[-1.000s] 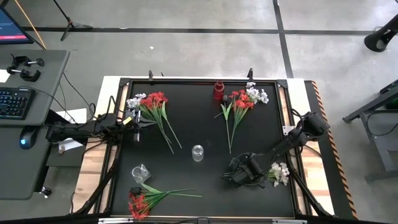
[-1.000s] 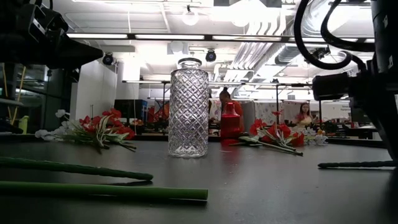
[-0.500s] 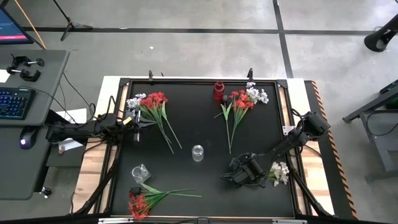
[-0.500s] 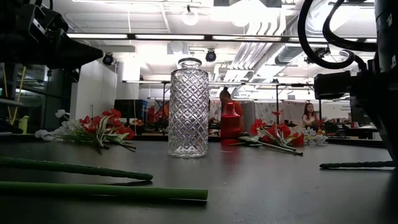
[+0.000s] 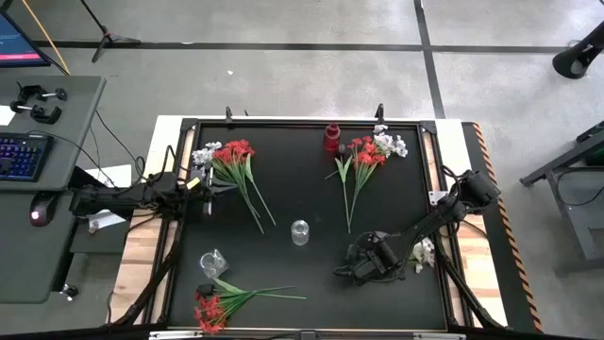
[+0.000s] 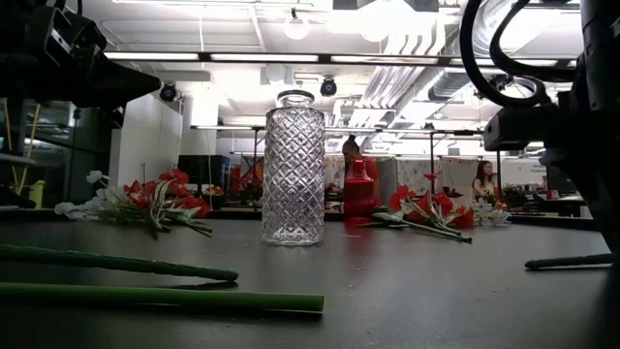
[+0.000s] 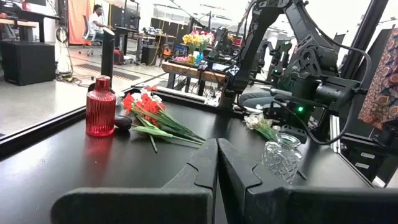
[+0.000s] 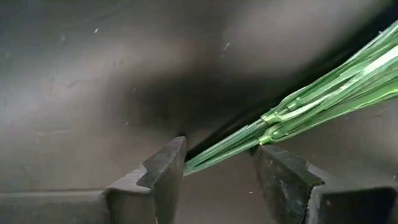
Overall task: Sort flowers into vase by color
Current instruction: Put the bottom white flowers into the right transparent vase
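The white flower bunch (image 5: 424, 253) lies at the right near edge of the black table (image 5: 283, 179), its green stems (image 8: 311, 106) running back between the fingers of the right gripper (image 5: 351, 272), which sits low over the mat; the wrist view shows the jaws parted with the stem ends in the gap, one finger just touching them, so this looks like a grasp being set up, not yet a firm hold. Nothing appears sorted so far: the tall clear diamond-cut vase (image 6: 293, 167) at the table's middle stands empty, the small clear jar (image 5: 212, 262) near the left front looks empty too, and the red bottle vase (image 5: 331, 138) at the far edge holds no stems that can be made out. Three other bunches lie flat on the table: a red-and-white mix (image 5: 226, 159) at the far left, another red-and-white mix (image 5: 368, 153) just beside the red vase, and a red bunch (image 5: 212, 307) at the near left corner with long stems pointing toward the centre. The left gripper (image 5: 206, 194) waits at the left edge close to the far-left bunch, fingers pressed together and empty. By my judgement the task is at its very start, with every bunch left to place and the mixed ones to split by colour.
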